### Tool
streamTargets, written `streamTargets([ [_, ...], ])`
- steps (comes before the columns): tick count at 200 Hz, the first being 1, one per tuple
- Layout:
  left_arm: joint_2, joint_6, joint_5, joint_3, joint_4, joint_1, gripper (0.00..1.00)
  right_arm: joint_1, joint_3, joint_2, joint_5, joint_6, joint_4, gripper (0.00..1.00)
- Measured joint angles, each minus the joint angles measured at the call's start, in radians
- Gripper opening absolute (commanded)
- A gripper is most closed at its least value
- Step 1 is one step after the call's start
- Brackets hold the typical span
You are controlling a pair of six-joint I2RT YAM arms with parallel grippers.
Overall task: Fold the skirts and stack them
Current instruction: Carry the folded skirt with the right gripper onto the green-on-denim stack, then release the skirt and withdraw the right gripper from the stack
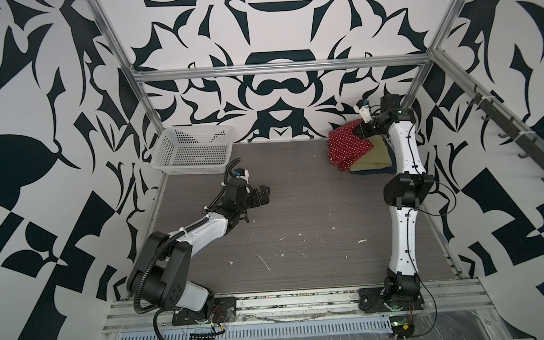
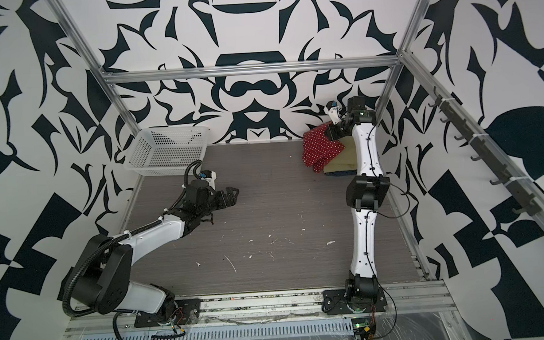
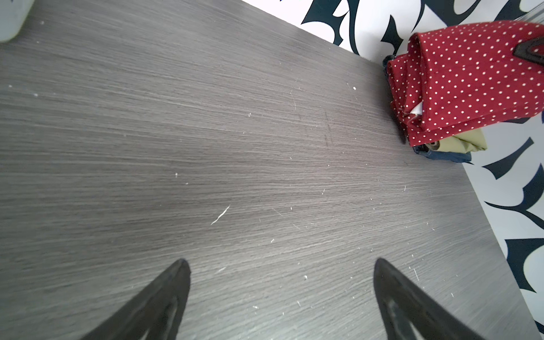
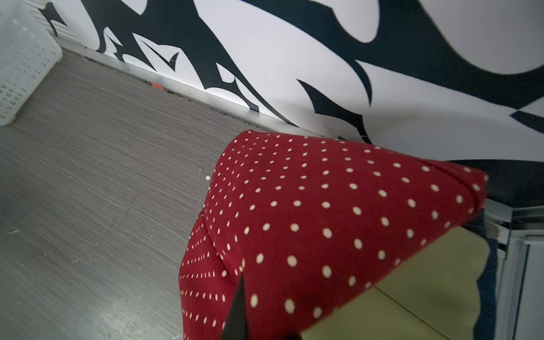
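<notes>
Three folded skirts [image 1: 350, 149] lie stacked, dotted red topmost.

We see only an edge of the denim skirt [image 3: 450, 156] | red skirt [image 1: 346, 147] hides right gripper [image 1: 359, 130] tips | basket [image 4: 20, 67] cropped

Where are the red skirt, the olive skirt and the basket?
red skirt [image 1: 347, 146], in a top view: its middle.
olive skirt [image 1: 372, 160], in a top view: bare front.
basket [image 1: 190, 162], in a top view: front wall.
</notes>
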Motion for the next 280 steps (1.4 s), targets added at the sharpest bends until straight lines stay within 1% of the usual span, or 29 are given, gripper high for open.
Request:
streamTargets([
  [48, 0.015, 0.015, 0.008, 0.022, -0.021, 0.000, 0.99, -0.050, 0.000, 0.000, 0.024, -0.106, 0.003, 0.00],
  [104, 0.018, 0.025, 0.010, 0.038, -0.058, 0.000, 1.00, -0.055, 0.001, 0.007, 0.105, -0.228, 0.024, 0.00],
  [148, 0.019, 0.026, 0.011, 0.057, -0.100, 0.000, 1.00, -0.066, 0.001, 0.052, 0.188, -0.312, 0.062, 0.00],
  [190, 0.019, 0.034, 0.010, 0.071, -0.132, 0.000, 0.99, -0.099, -0.016, 0.085, 0.235, -0.359, 0.102, 0.00],
  [196, 0.019, 0.035, 0.010, 0.073, -0.138, 0.000, 0.99, -0.102, -0.022, 0.085, 0.243, -0.367, 0.109, 0.16],
  [208, 0.019, 0.037, 0.010, 0.075, -0.146, 0.000, 0.99, -0.106, -0.032, 0.085, 0.259, -0.377, 0.127, 0.34],
  [219, 0.019, 0.040, 0.010, 0.076, -0.152, 0.000, 0.99, -0.106, -0.041, 0.084, 0.280, -0.376, 0.155, 0.58],
  [224, 0.019, 0.041, 0.009, 0.076, -0.156, 0.000, 1.00, -0.106, -0.044, 0.084, 0.289, -0.381, 0.171, 0.63],
  [228, 0.019, 0.041, 0.009, 0.077, -0.160, 0.000, 0.99, -0.107, -0.045, 0.084, 0.297, -0.374, 0.179, 0.68],
  [230, 0.019, 0.042, 0.009, 0.077, -0.162, 0.000, 1.00, -0.107, -0.045, 0.084, 0.301, -0.377, 0.186, 0.73],
  [231, 0.019, 0.042, 0.009, 0.077, -0.162, 0.000, 0.99, -0.107, -0.046, 0.084, 0.303, -0.376, 0.188, 0.77],
  [234, 0.019, 0.042, 0.008, 0.077, -0.163, 0.000, 0.99, -0.107, -0.046, 0.084, 0.308, -0.367, 0.195, 0.94],
  [236, 0.019, 0.043, 0.008, 0.078, -0.164, 0.000, 0.99, -0.107, -0.045, 0.084, 0.312, -0.372, 0.201, 0.98],
  [241, 0.019, 0.043, 0.007, 0.080, -0.169, 0.000, 0.99, -0.107, -0.045, 0.084, 0.316, -0.354, 0.209, 1.00],
  [253, 0.019, 0.045, 0.005, 0.084, -0.171, 0.000, 0.99, -0.107, -0.043, 0.082, 0.324, -0.337, 0.237, 1.00],
  [280, 0.016, 0.053, -0.001, 0.111, -0.179, -0.001, 0.99, -0.107, -0.063, 0.053, 0.326, -0.255, 0.269, 1.00],
])
